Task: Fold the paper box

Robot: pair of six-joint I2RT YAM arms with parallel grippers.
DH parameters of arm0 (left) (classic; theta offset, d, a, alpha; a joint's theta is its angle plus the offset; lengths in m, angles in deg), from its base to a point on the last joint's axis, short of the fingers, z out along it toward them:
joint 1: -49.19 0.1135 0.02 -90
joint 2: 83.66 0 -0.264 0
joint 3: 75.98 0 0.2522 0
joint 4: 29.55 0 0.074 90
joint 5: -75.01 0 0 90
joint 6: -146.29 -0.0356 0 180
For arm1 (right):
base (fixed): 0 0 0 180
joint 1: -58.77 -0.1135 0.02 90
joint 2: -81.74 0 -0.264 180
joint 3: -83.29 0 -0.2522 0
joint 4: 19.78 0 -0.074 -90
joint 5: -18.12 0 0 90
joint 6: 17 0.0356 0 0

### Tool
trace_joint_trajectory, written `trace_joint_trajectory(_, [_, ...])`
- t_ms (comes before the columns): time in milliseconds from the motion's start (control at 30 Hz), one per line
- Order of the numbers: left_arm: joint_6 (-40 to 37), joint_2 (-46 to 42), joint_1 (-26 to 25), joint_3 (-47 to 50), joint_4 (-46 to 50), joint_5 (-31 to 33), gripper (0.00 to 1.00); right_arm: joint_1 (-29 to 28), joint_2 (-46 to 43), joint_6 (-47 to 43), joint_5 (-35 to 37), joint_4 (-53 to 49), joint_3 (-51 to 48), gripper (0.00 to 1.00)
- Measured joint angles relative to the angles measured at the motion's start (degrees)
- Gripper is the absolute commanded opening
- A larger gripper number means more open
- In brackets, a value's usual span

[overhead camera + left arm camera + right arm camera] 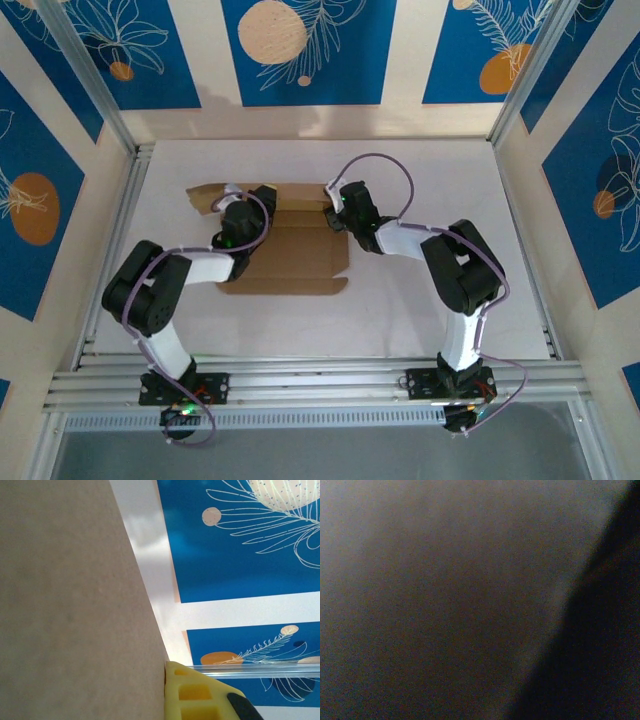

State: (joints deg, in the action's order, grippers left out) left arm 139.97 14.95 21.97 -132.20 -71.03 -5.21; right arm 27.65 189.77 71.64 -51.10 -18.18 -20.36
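Note:
The paper box point(295, 255) is a flat brown cardboard sheet lying mid-table, with flaps raised along its far edge. My left gripper point(240, 214) is at the sheet's far left, by a raised flap. In the left wrist view that flap point(70, 600) takes up the left half, and a yellow finger point(192, 692) presses against its edge; the other finger is hidden behind the card. My right gripper point(338, 210) is down at the sheet's far right corner. The right wrist view is dark, with a dim brownish surface point(445, 600) very close to the lens, and its jaws cannot be made out.
The white table point(430, 180) is bounded by aluminium rails point(110, 240) at left, right and front, with blue patterned walls point(300, 50) behind. A torn brown flap point(205, 195) sticks out at the sheet's far left corner.

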Motion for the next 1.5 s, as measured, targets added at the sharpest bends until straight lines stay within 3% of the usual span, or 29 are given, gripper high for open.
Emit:
trace_joint_trajectory(200, [0.5,-1.6,-0.9,0.2,2.7,3.2,0.0,-1.1,1.2,1.4,4.0,-2.5,2.7,0.19])
trace_joint_trajectory(433, [1.5,-3.3,-1.6,0.2,5.7,5.7,0.0,-1.8,1.7,2.4,6.4,-5.3,4.9,0.0])
trace_joint_trajectory(933, [3.1,-6.7,-3.1,-0.2,12.4,9.9,0.0,-3.6,2.7,6.8,12.0,-11.8,9.7,0.0])
trace_joint_trajectory(967, [3.1,-7.0,-3.1,-0.2,13.0,9.9,0.04,-3.7,2.7,7.0,12.0,-11.8,9.7,0.0])
trace_joint_trajectory(1067, [2.4,-8.0,-3.4,-0.2,14.6,8.2,0.3,-3.6,1.8,7.4,11.6,-10.2,7.6,0.0])
trace_joint_trajectory(1167, [0.0,-10.2,-5.4,-0.2,16.9,4.3,0.45,-1.2,0.0,7.4,9.9,-8.7,4.0,0.0])
trace_joint_trajectory(1367, [-5.9,-15.3,-6.5,-0.2,20.3,-1.5,0.63,3.6,-4.6,6.1,5.1,-8.3,-1.6,0.0])
trace_joint_trajectory(1500, [-12.2,-19.6,-6.6,-2.2,26.6,-5.8,0.67,5.5,-6.3,4.9,0.8,-8.1,-3.8,0.02])
